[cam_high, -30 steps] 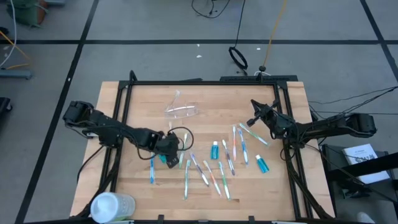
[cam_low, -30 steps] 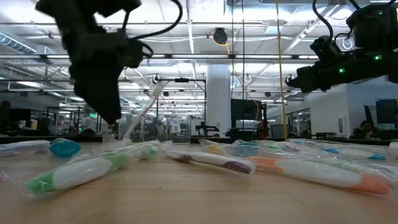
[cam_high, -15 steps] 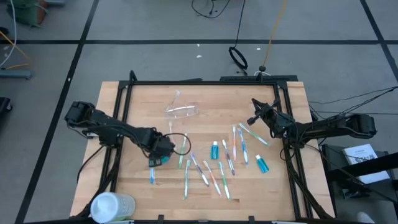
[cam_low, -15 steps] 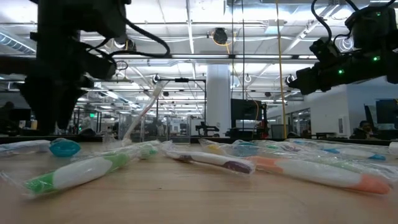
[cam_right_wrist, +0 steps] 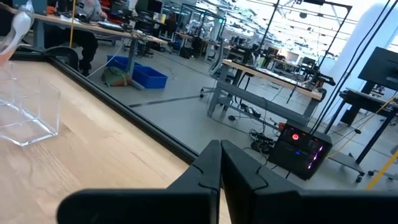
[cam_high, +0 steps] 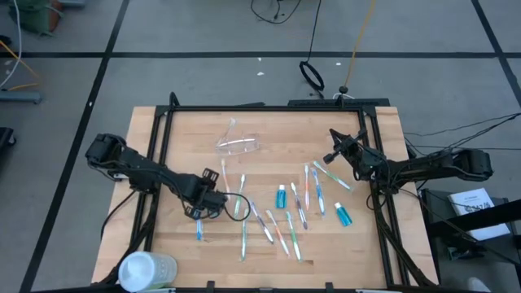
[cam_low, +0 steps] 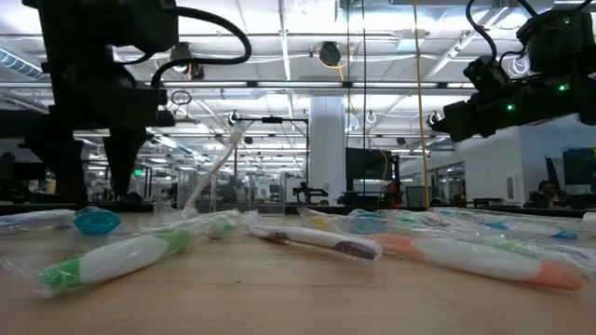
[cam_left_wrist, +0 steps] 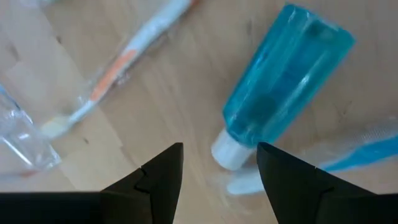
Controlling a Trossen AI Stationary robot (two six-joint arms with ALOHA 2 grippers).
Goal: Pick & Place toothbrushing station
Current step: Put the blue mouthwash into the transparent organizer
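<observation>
Nearest you in the low view, a green-handled toothbrush (cam_low: 121,259) lies flat in its clear wrapper on the worktop (cam_high: 179,146), with more wrapped brushes fanned out beside it. Your left claw (cam_left_wrist: 219,168) hangs just over a teal mouthwash bottle (cam_left_wrist: 283,87), fingers half open and empty, the bottle's white cap between the tips. I judge the bottle light and a little squashy, its smooth skin liable to slip, so take it across the body just above the cap rather than on the cap itself. The brushes look stiff but thin; their film may slide. Farther back, the clear holder stands upright. Your right claw (cam_high: 332,156) waits near the worktop's right edge, pinched closed on nothing.
</observation>
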